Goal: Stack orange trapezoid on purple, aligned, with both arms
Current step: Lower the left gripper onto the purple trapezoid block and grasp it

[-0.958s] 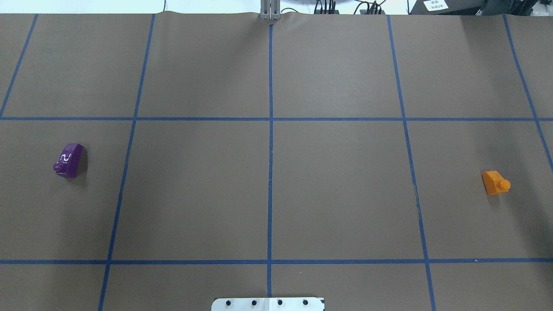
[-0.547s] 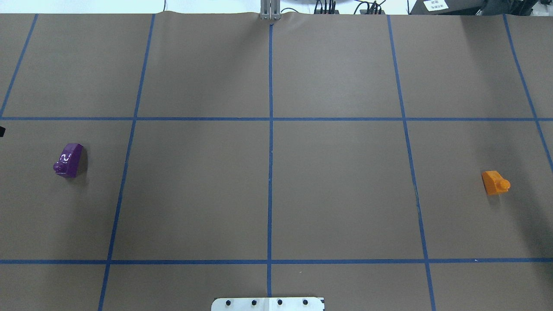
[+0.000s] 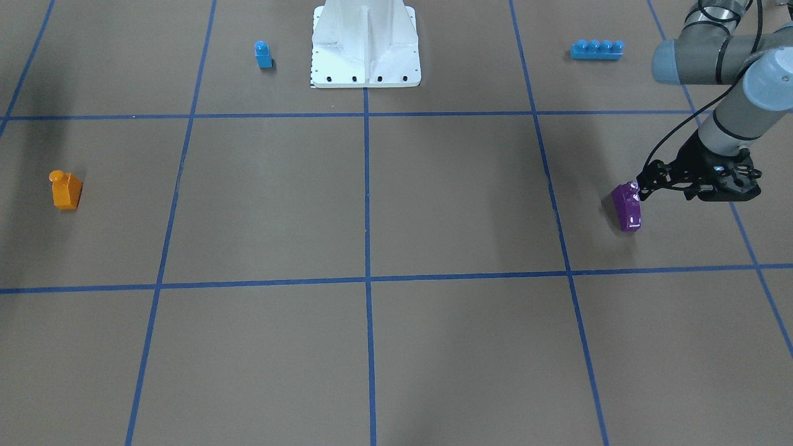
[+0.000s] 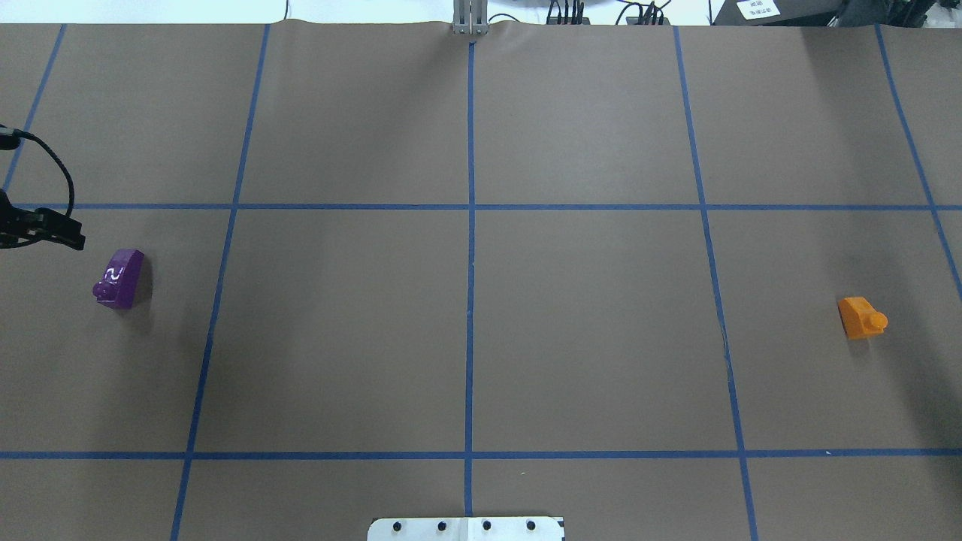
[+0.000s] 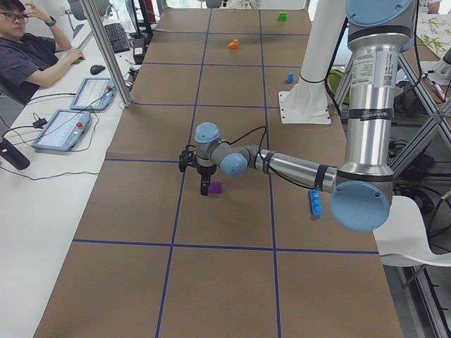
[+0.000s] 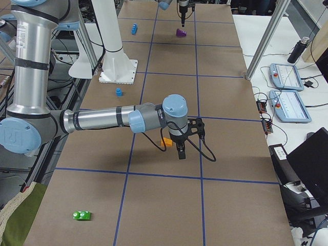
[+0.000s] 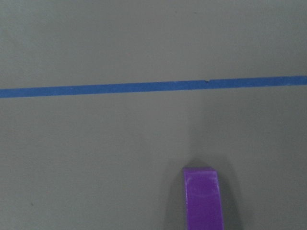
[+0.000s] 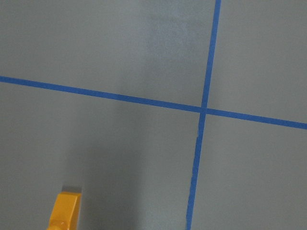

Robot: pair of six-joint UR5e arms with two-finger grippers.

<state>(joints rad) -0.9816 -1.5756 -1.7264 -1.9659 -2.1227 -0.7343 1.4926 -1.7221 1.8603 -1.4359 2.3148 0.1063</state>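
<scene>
Now the purple block (image 4: 120, 279) sits on the worktop (image 4: 586, 330) close to its left end, in the outermost column marked by the blue tape lines (image 4: 470, 300). The left gripper (image 3: 641, 188) hangs just beside the block on the side toward that end. Its fingers are wide open, with nothing between them. The orange block (image 4: 860, 318) lies well apart, near the right end. The right gripper (image 6: 180, 154) points down just beside it; whether it is open or closed I cannot tell. Between the two blocks the middle squares are bare brown surface. A small blue block (image 3: 263, 54) and a long blue brick (image 3: 596, 49) lie on the robot's side, either side of the white pedestal (image 3: 365, 43). A green piece (image 6: 82, 215) lies by the right end.
</scene>
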